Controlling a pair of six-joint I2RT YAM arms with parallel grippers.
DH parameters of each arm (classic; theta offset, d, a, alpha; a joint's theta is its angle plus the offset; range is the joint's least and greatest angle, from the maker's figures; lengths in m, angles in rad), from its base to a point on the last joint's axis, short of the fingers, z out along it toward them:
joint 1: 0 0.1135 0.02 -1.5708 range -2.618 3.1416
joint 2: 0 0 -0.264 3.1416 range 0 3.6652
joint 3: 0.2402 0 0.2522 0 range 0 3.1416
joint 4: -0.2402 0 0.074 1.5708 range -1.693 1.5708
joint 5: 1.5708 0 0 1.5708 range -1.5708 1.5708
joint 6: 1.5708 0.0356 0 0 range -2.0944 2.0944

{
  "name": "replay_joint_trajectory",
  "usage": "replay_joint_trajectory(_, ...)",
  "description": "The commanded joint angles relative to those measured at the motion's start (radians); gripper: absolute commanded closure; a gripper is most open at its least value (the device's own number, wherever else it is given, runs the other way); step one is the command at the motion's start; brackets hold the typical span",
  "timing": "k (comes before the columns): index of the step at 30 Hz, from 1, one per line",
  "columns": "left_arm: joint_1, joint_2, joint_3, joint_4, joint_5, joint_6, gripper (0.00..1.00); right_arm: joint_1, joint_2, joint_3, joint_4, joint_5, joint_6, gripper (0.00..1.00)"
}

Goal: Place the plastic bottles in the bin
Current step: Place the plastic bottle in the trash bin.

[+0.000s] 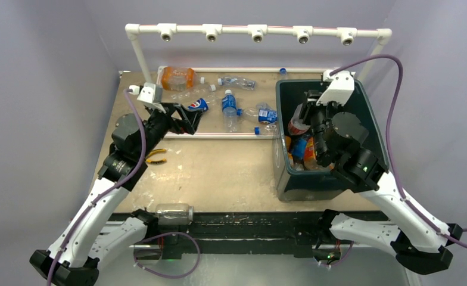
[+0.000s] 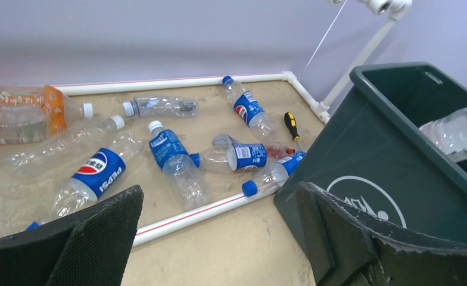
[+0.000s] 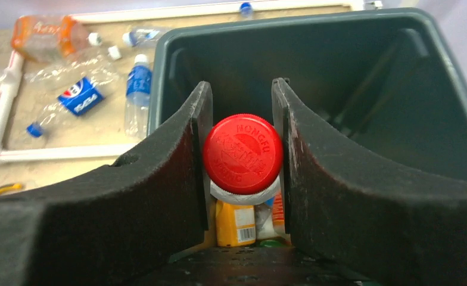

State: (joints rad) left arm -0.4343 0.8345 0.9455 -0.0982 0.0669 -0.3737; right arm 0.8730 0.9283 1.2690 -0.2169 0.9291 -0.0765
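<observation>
Several plastic bottles lie inside a white pipe frame on the table: a Pepsi bottle (image 2: 94, 173) (image 1: 198, 105), a blue-labelled one (image 2: 174, 161) (image 1: 229, 107), a big orange one (image 1: 177, 77) (image 2: 16, 113). My left gripper (image 2: 219, 238) (image 1: 189, 119) hangs open and empty just left of them, over the frame's near pipe. The dark green bin (image 1: 314, 185) (image 2: 386, 161) (image 3: 290, 24) stands at the right with several bottles in it. Above its inside, my right gripper (image 3: 241, 89) (image 1: 307, 116) is shut on a clear bottle (image 1: 296, 124) with a red cap (image 3: 243, 154).
A yellow-and-black screwdriver (image 2: 292, 126) lies among the bottles beside the bin. Yellow-handled pliers (image 1: 155, 156) sit near my left arm. A clear bottle (image 1: 174, 213) rests at the table's near edge. A white pipe rail (image 1: 255, 30) spans the back, overhead.
</observation>
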Motion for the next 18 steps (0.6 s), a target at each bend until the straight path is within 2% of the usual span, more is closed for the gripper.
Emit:
replay_joint_trajectory(1,0.000,0.012,0.087,0.011,-0.013,0.030,0.02,-0.009,-0.029,0.031,-0.091,-0.164,0.170,0.57)
replay_joint_trajectory(3,0.000,0.046,0.149,-0.015,-0.033,0.066,0.02,-0.009,-0.026,0.050,-0.112,-0.188,0.206,0.31)
replay_joint_trajectory(5,0.000,0.095,0.228,-0.058,-0.049,0.100,0.02,-0.009,-0.037,0.058,-0.121,-0.208,0.232,0.21)
replay_joint_trajectory(10,-0.013,0.264,0.505,-0.225,-0.137,0.187,0.01,-0.009,-0.110,0.045,-0.116,-0.210,0.287,0.11)
replay_joint_trajectory(15,-0.167,0.456,0.830,-0.317,-0.393,0.333,0.01,-0.009,-0.175,0.038,-0.093,-0.246,0.289,0.05)
replay_joint_trajectory(18,-0.257,0.594,1.022,-0.361,-0.537,0.433,0.01,-0.009,-0.209,0.009,-0.056,-0.347,0.279,0.04)
